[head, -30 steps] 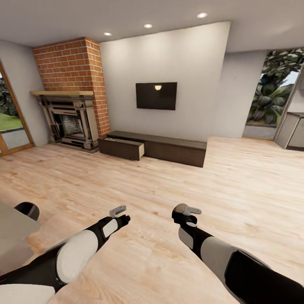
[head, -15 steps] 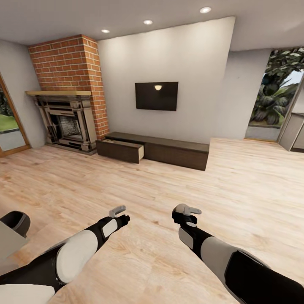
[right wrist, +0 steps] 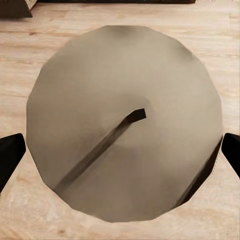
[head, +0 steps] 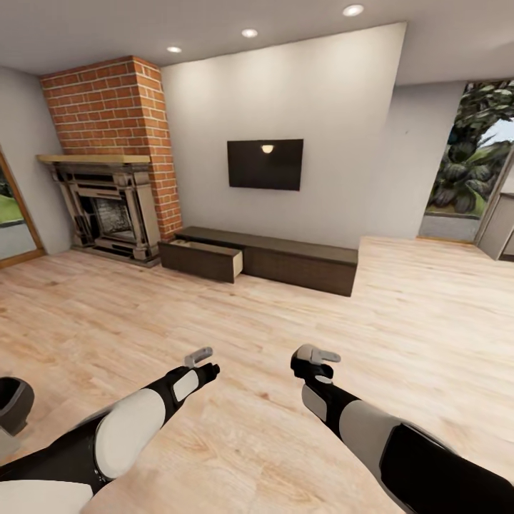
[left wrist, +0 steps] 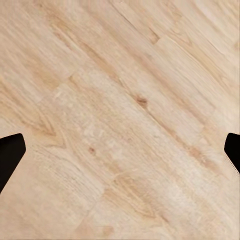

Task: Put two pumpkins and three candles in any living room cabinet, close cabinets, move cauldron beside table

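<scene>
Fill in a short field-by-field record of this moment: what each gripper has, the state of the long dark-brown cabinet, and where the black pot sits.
right gripper: shut on the stubby grey-beige candle with a dark wick
left gripper: open, nothing between its fingers, pale wooden floor beneath
long dark-brown wooden cabinet: against the far wall under the black television; its left drawer pulled out
black round cauldron: on the floor at the head view's left edge
brick fireplace: left of the cabinet
</scene>
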`<state>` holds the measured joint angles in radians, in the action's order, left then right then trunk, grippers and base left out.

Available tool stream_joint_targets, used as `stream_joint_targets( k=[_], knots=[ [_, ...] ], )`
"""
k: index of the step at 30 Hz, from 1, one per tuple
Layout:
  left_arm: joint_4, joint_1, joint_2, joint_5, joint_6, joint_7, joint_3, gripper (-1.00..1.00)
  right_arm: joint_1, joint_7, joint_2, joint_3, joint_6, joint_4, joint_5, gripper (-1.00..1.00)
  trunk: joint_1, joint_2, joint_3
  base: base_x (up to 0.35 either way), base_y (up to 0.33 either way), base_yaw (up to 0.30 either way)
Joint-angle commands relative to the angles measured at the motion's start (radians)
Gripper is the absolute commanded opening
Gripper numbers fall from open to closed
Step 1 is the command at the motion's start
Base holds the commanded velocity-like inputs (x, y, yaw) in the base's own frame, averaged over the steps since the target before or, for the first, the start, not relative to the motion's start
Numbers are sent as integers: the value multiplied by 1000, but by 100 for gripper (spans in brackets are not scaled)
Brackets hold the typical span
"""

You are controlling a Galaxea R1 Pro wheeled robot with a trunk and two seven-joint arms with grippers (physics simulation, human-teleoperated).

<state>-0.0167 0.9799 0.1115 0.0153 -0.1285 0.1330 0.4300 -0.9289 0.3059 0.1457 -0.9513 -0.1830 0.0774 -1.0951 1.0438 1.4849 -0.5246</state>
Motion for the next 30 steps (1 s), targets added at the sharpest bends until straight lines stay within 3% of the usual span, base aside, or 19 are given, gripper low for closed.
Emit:
stream_joint_targets(
  k=[1,30],
  knots=[
    [-2,0,0,2,-5,4,3,100,-1,4,0,-10,-3,1,-8,-100,-3,-7,2,334,0,0],
    [-2,0,2,2,-6,4,3,100,-1,4,0,-10,-3,1,-8,-100,-115,-210,93,334,0,0]
  ],
)
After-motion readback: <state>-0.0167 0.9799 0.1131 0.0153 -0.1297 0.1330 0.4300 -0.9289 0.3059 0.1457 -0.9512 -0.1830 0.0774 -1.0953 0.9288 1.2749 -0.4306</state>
